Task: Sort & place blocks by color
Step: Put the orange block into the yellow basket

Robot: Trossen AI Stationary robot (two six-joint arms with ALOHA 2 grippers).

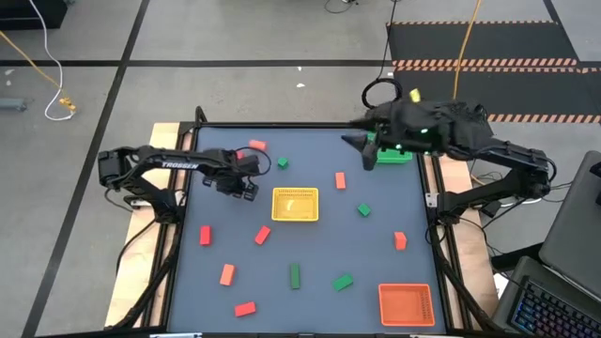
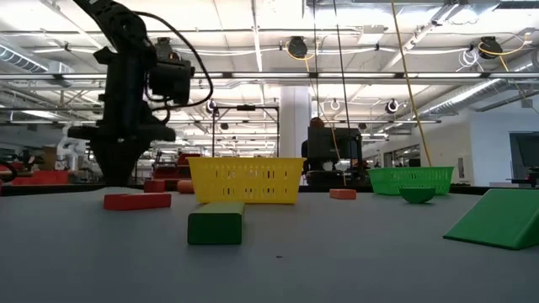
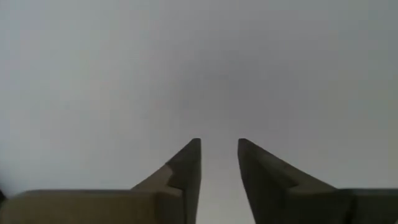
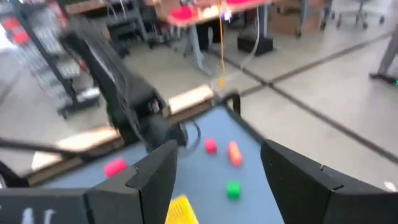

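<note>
Small red, orange-red and green blocks lie scattered flat on the dark table, among them a red one (image 1: 257, 145), a green one (image 1: 282, 162) and a green bar (image 1: 294, 274). My left gripper (image 1: 242, 188) points down, low over the table just left of the yellow tray (image 1: 295, 205). It is open with nothing between its fingers (image 3: 219, 142), and its wrist view shows only bare table. My right gripper (image 1: 362, 150) is open and empty (image 4: 219, 149). It hovers at the far right, over the green tray (image 1: 392, 156), pointing across the table toward the left arm.
An orange tray (image 1: 406, 302) sits at the near right corner. In the low view the yellow tray (image 2: 246, 179) stands mid-table with a green block (image 2: 216, 223) and a red block (image 2: 136, 200) in front of it. Open table lies between the scattered blocks.
</note>
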